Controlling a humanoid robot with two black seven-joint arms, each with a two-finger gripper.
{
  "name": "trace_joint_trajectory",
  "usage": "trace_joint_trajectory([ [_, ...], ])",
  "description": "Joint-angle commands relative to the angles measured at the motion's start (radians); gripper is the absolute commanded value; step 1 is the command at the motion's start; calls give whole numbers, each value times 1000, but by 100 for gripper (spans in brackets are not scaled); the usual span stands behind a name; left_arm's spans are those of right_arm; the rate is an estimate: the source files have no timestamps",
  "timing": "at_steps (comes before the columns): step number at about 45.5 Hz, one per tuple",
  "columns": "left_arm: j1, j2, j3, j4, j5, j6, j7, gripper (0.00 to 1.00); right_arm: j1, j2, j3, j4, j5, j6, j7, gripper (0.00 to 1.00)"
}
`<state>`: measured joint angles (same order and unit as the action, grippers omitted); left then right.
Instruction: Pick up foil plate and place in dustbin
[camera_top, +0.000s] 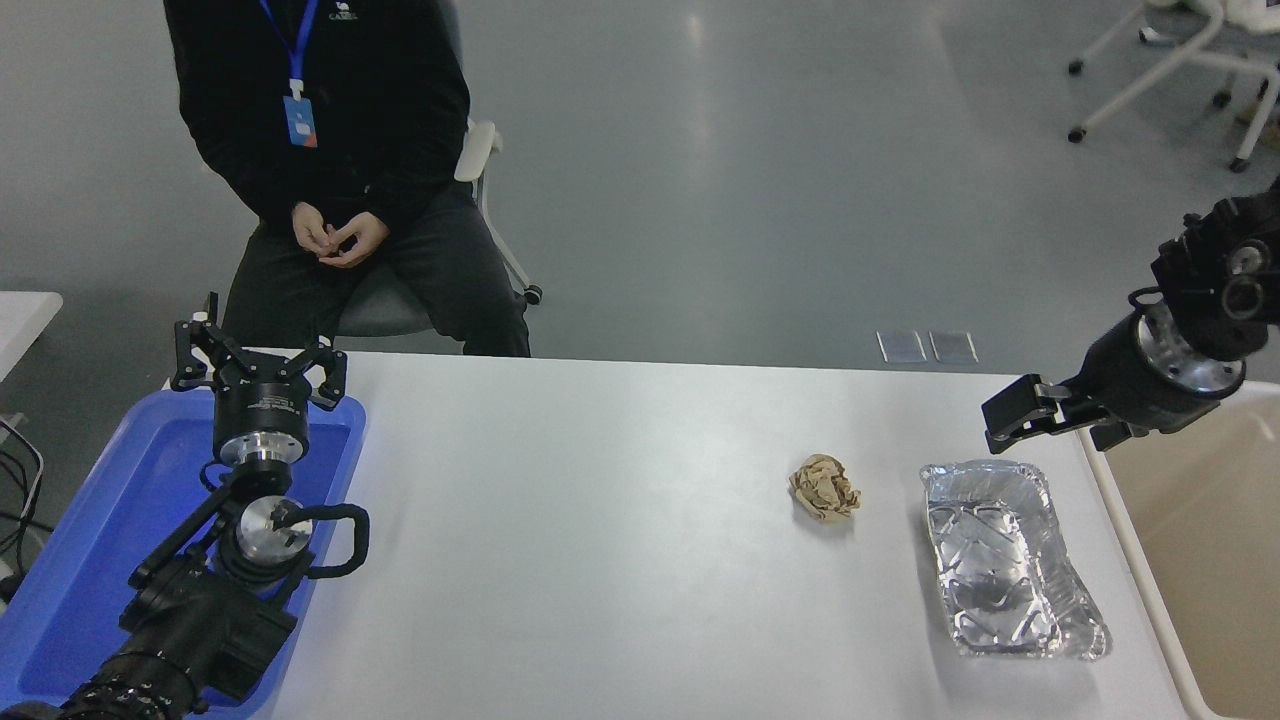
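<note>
Room: grey floor, a seated person (330, 180) at the far side with hands clasped, wheeled chair legs at the top right.
Table: white table (600, 540), with a blue tray (60, 560) at its left end.
Left arm: parked over the blue tray; left claw (258, 365) has its fingers spread wide, holding nothing.
Plate: the plate (1005, 560) lies flat near the table's right edge, open side up, long axis running away from the camera, near end kinked and dented.
Paper ball: a brown paper ball (825, 488) sits just left of the plate, apart from it.
Bin: the bin (1215, 560) stands off the table's right edge, just beside the plate.
Right claw: right claw (1020, 415) hangs above and just beyond the plate's far right corner, not touching it; it holds nothing, but whether its fingers are wide or narrow cannot be told from this angle.
Handling: probably very light, thin and easily crushed, with a slick surface; a hard squeeze would likely buckle it.
Grip point: the rim looks best, pinched across the far short edge or the right long edge nearest the claw, one finger inside and one outside.
Risk: a light plate may skid on the table if nudged before the fingers close.
</note>
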<state>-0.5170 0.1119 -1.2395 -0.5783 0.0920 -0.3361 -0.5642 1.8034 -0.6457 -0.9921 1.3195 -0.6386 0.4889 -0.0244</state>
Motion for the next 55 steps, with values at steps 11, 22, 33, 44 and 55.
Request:
trace_joint_trajectory([
  [11, -1, 0, 0, 0, 0, 0, 0, 99, -506, -14, 153, -310, -326, -283, 57, 100],
  [22, -1, 0, 0, 0, 0, 0, 0, 99, -598, 29, 162, -364, -343, -335, 55, 100],
  [33, -1, 0, 0, 0, 0, 0, 0, 99, -677, 63, 176, -419, -325, -382, 55, 100],
  [44, -1, 0, 0, 0, 0, 0, 0, 99, -746, 70, 248, -457, -320, -383, 57, 100],
  [55, -1, 0, 0, 0, 0, 2, 1, 99, -783, 113, 279, -497, -306, -389, 57, 100],
])
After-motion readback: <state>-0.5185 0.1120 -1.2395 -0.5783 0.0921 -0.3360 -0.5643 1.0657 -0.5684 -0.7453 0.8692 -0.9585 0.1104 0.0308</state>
